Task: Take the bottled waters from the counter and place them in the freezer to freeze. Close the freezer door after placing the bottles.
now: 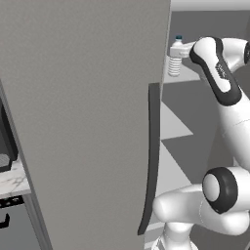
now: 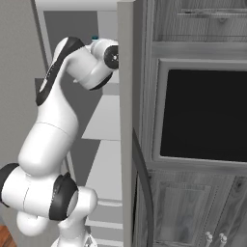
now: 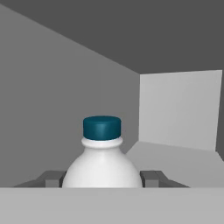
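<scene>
Gripper (image 3: pixel 103 178) jaws are pressed against the shoulders of a bottled water (image 3: pixel 102 155), one dark fingertip showing on each side of its white body, the blue cap standing upright just above them. From the left base view that bottle (image 1: pixel 175 58) hangs at the end of the arm, high up inside the freezer (image 1: pixel 190 110), just over an upper shelf (image 1: pixel 183 78); whether its base already touches the shelf I cannot tell. Grey side walls and a paler back panel close in around it.

This looks like the placing step for this bottle. The next move, I'd say, calls for lowering it until it stands firm on the shelf, then spreading the fingers and drawing the hand straight back so the bottle isn't tipped.

Nearer me, the freezer door (image 1: pixel 88 122) stands swung wide, its long dark handle (image 1: pixel 151 161) beside the arm's elbow, so closing it remains to be done.
</scene>
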